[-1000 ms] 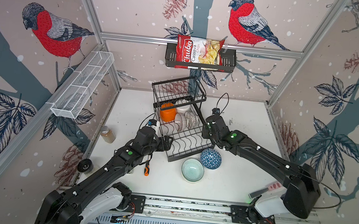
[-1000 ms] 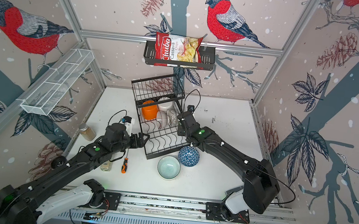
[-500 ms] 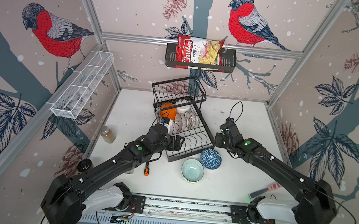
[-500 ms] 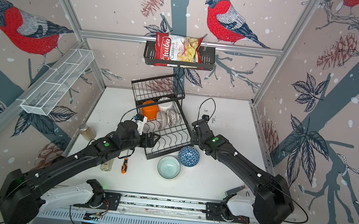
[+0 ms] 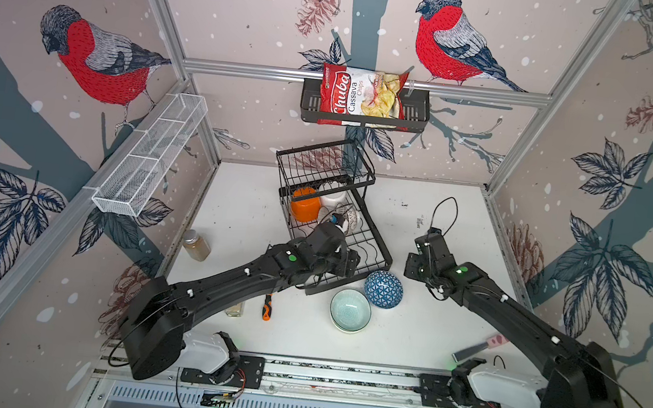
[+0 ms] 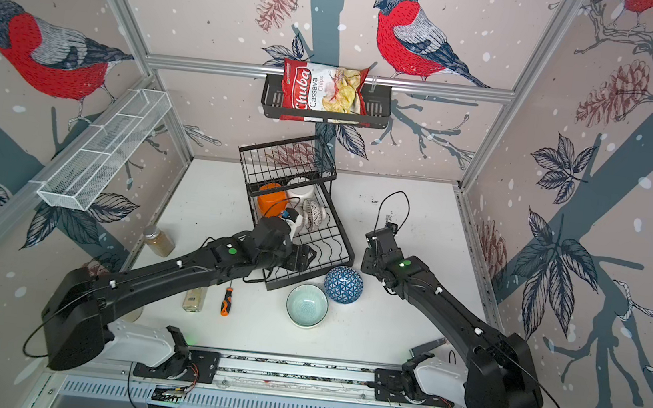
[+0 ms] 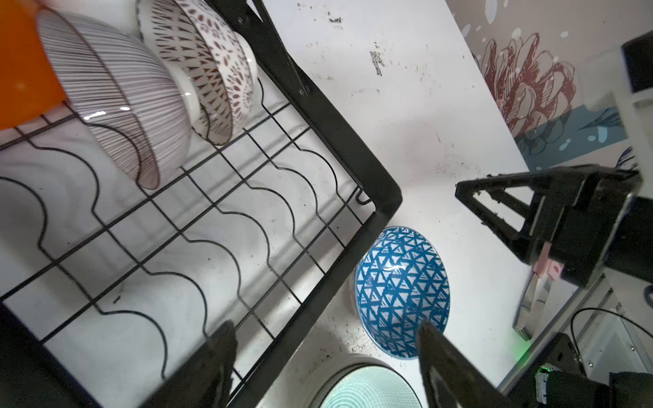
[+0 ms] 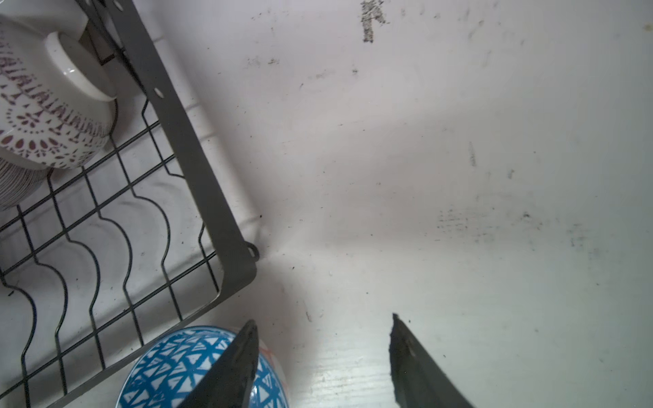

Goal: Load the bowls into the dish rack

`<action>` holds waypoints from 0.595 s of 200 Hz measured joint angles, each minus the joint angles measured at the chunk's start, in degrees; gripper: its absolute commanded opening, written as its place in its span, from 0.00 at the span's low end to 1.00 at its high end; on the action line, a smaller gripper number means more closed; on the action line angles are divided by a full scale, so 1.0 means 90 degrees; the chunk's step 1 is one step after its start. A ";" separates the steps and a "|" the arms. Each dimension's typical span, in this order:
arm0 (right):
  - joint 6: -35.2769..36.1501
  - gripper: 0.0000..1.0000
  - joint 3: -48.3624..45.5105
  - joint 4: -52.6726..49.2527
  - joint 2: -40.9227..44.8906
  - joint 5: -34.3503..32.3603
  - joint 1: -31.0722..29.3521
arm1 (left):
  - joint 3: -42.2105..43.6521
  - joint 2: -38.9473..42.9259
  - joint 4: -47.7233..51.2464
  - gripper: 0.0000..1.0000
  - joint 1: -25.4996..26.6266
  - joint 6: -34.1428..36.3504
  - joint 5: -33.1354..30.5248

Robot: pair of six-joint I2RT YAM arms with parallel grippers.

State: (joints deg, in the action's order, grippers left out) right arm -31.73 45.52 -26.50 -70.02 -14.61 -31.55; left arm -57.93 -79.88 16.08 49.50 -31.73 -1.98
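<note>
The black wire dish rack (image 5: 383,257) (image 6: 346,253) stands mid-table. In its lower tray, on their sides, are an orange bowl (image 5: 304,206), a white bowl (image 5: 332,197), a striped bowl (image 7: 120,99) and a patterned bowl (image 7: 212,63). On the table by the rack's front corner lie a blue geometric bowl (image 5: 383,289) (image 7: 403,289) (image 8: 176,367), upright, and a pale teal bowl (image 5: 350,310) (image 6: 307,305), upright. My left gripper (image 5: 350,260) (image 7: 325,339) hovers open and empty over that corner. Right of the blue bowl, my right gripper (image 5: 411,267) (image 8: 323,319) is open and empty above bare table.
A chips bag sits in a black shelf basket (image 5: 419,111) on the back wall. A white mesh tray (image 5: 150,155) hangs on the left wall. A jar (image 5: 195,245), a small bottle (image 5: 235,307) and an orange-handled screwdriver (image 5: 267,307) lie front left; a pink-handled tool (image 5: 476,347) lies front right.
My right gripper has moved right, away from the rack, and come lower. My left arm has swung from the rack's left side across to its front corner.
</note>
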 measured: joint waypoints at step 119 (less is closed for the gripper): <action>-0.0104 0.56 -0.0673 0.0413 0.0250 0.0168 0.0627 | -0.1989 -0.2176 0.1343 0.58 0.0794 0.0187 -0.0359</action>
State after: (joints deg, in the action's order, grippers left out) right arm -32.67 39.46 -22.79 -67.77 -13.10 -25.91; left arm -75.83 -99.46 28.16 56.64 -30.04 -5.21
